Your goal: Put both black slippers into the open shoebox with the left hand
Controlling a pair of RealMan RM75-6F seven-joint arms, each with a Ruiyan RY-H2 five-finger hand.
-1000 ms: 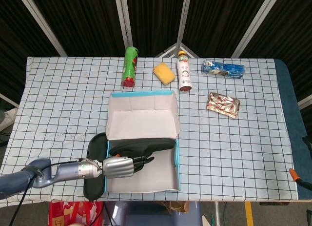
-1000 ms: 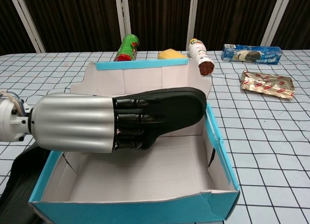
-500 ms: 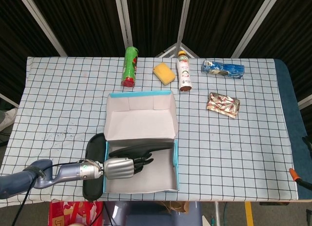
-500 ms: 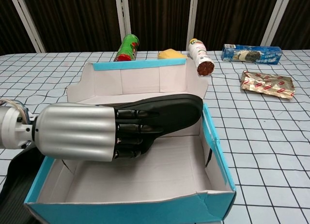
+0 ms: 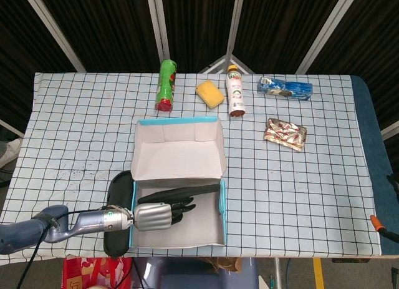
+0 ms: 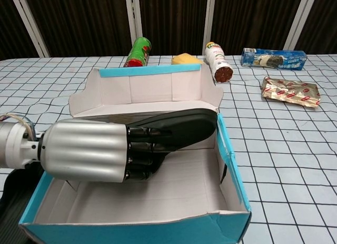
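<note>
From the head view, your left hand [image 5: 154, 216] sits over the left half of the shoebox [image 5: 221, 205], reaching in from 9 o'clock with its fingers [image 5: 182, 209] closed around one black slipper [image 5: 187, 192]. That slipper's long axis runs 9 to 3 across the box, heel end in your palm and toe end towards the right wall, lying along the far part of the box just below the raised lid [image 5: 177, 153]. It is inside the box outline, but from here you cannot tell whether the sole has reached the floor. The second slipper [image 5: 117, 195] lies on the table just outside the box's left wall, at about 10 o'clock from your hand, long axis 12 to 6, partly under your forearm. Your right hand is partly visible at the right edge.

From the chest view, you see your left hand [image 6: 87, 150] low in the box [image 6: 137, 231], dark fingers [image 6: 145, 149] wrapped on the slipper [image 6: 184, 124], which points off at roughly 2 o'clock and looks slightly above the cardboard floor. My read is that you lower a little and let go, then go for the second slipper [image 6: 13, 204], the dark shape at the frame's lower left beside the box's left wall. The left hand is the only one near it.
</note>
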